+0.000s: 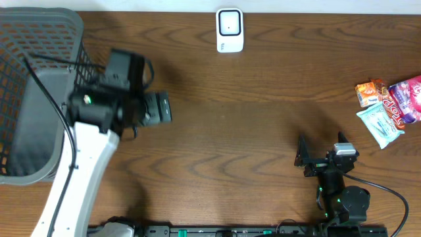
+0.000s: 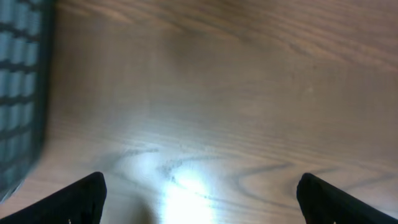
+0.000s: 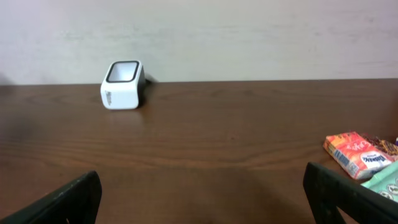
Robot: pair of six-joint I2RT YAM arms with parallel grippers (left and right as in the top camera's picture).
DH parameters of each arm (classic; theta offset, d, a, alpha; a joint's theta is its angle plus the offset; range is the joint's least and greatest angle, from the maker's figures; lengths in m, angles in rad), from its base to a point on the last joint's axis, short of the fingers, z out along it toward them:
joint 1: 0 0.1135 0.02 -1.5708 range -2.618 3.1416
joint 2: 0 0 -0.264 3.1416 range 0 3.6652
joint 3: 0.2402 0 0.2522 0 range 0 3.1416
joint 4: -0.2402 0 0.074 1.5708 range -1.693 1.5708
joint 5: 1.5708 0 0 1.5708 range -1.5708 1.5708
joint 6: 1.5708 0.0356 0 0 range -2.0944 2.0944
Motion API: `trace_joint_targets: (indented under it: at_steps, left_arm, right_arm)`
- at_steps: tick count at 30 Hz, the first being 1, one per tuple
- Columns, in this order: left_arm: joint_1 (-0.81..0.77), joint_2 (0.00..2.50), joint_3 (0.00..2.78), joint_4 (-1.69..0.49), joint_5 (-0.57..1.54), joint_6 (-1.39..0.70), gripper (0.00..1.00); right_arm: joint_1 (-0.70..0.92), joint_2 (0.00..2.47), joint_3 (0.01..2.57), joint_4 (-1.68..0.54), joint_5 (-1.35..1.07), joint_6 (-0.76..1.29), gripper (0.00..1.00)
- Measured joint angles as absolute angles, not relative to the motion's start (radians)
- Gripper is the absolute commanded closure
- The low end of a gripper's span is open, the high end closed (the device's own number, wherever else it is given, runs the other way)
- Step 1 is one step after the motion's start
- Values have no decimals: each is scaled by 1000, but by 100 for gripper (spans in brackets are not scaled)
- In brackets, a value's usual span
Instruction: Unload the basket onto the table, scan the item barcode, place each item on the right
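Your left tool [image 1: 160, 108] hangs beside the grey plastic mesh basket [image 1: 26, 59], fingers apart and empty; your right tool [image 1: 321, 150] is spread too. The orange, pink and pale green snack packets [image 1: 393, 105] lie at the right edge of the dark wooden bench [image 1: 250, 118], well apart from the white boxy scanner [image 1: 229, 30].

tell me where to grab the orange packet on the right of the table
Take the orange packet by its free left end, probably coming straight down with the right gripper across its narrow width. It lies flat, and the pink packet and teal packet crowd its right and near sides.
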State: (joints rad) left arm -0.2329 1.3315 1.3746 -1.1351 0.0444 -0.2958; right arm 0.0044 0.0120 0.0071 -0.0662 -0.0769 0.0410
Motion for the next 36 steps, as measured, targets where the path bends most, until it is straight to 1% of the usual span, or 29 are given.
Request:
trace_joint_targets:
  at_steps: [7,11,22,30,36]
  left_arm:
    - [-235,1095,969,-802,102,-206,2]
    - [-235,933,843,-768,107,-195,2]
    - [-230,452,608,-732,105,-182,2]
    - [-213,141,296,-456,142,-182,2]
    - [-151,35,172,-273,159,-182,2]
  right_arm:
    - [4,12,7,-66,-74,41,1]
    - [4,12,7,-67,-74,41,1]
    - [4,12,7,-67,-74,41,1]
    - [4,12,7,-67,-74,41,1]
    - [4,12,7,-67,-74,41,1]
